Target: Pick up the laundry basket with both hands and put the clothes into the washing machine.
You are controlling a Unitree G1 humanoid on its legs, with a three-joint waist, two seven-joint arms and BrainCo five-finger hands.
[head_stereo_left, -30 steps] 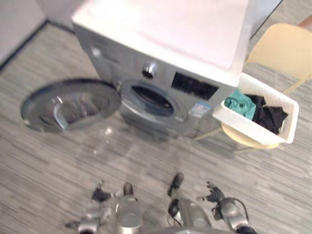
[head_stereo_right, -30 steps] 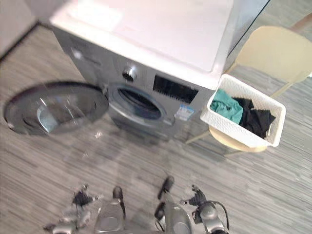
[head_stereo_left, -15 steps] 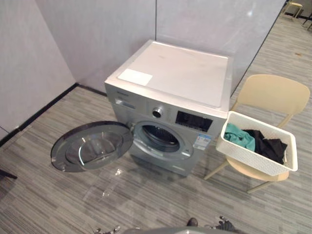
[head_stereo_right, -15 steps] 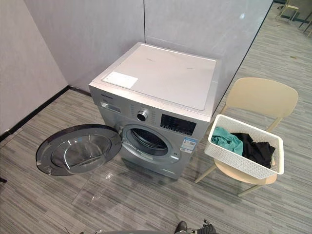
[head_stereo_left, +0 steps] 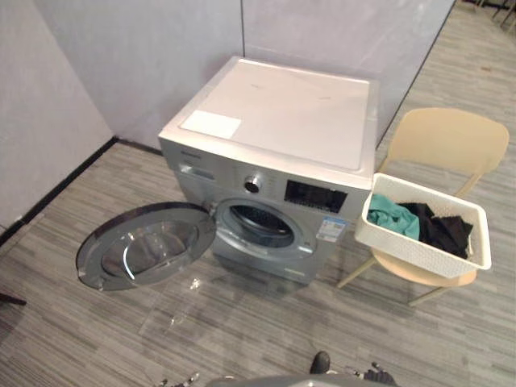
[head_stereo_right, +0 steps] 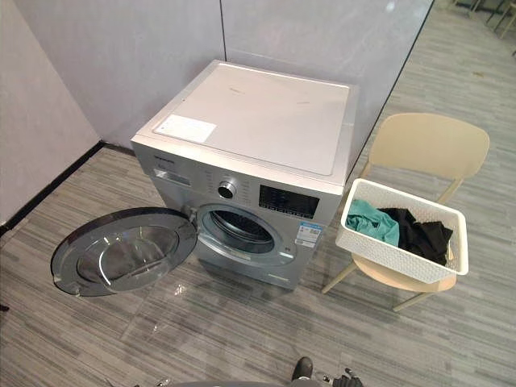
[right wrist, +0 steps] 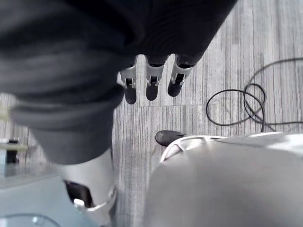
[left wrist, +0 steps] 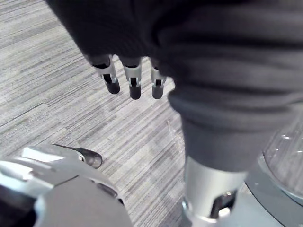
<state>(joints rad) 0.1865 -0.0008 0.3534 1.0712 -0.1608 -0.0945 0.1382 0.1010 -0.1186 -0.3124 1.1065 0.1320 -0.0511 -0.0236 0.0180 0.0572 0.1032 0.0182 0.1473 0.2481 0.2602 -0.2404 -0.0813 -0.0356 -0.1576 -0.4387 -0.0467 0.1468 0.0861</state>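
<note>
A white laundry basket [head_stereo_left: 419, 251] rests on a beige chair [head_stereo_left: 455, 141] just right of the silver washing machine [head_stereo_left: 282, 129]. Inside the basket lie a teal garment [head_stereo_left: 393, 214] and black clothes [head_stereo_left: 445, 230]. The machine's round door [head_stereo_left: 145, 246] is swung fully open to the left, and the dark drum opening [head_stereo_left: 260, 226] faces me. My left hand [left wrist: 133, 82] hangs over the floor with relaxed, straight fingers and nothing in it. My right hand [right wrist: 152, 84] hangs the same way, open and empty. Both hands are low and far from the basket.
Grey partition walls [head_stereo_left: 145, 56] stand behind and to the left of the machine. The open door juts out low over the grey plank floor [head_stereo_left: 266, 322] on the left. Open floor lies between me and the machine and chair.
The camera has tilted up from the floor and arms to the whole machine, then shifted slightly. Machine, chair and basket have not moved. My hands now sit at the bottom edge.
</note>
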